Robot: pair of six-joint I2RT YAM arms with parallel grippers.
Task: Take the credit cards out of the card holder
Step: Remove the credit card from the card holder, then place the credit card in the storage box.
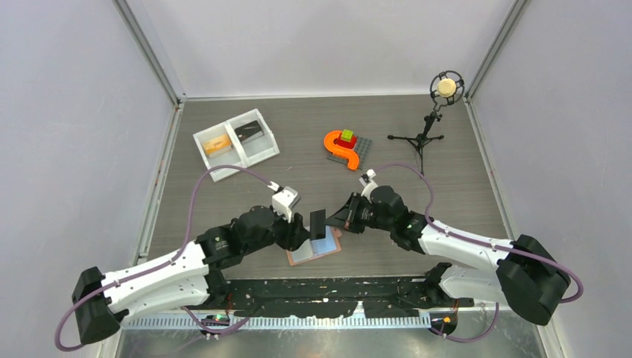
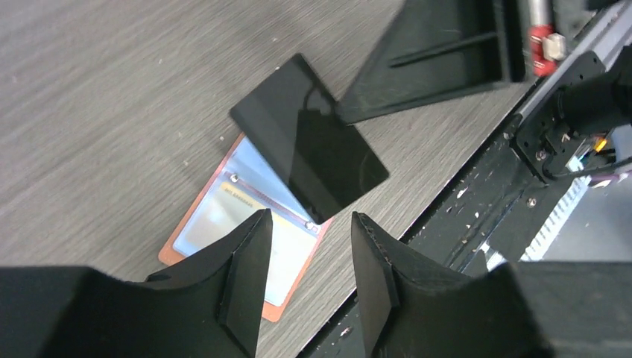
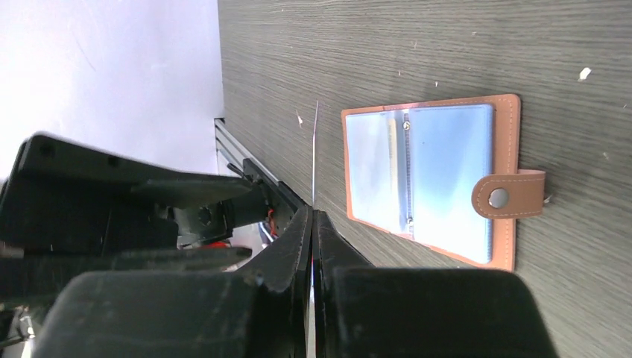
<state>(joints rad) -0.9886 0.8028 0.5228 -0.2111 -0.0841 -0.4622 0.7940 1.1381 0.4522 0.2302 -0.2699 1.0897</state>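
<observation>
Filling the top view, the table (image 1: 223,201) keeps bare room through its middle, below the white tray (image 1: 235,143) at upper left. Its near edge and the black rail (image 1: 298,287) run just beneath the card holder (image 3: 447,171), which lies spread open at lower centre. The right gripper (image 3: 314,216) is pinched tight on one dark credit card (image 2: 309,138), held clear of the pockets. The left gripper (image 2: 309,224) hangs over the holder, partly open and empty. A yellowish card (image 2: 216,220) seems left inside, so the job looks part done.

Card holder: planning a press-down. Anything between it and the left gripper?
Left wrist view: nothing between left gripper and card holder; dark card overhangs only its far part.
</observation>
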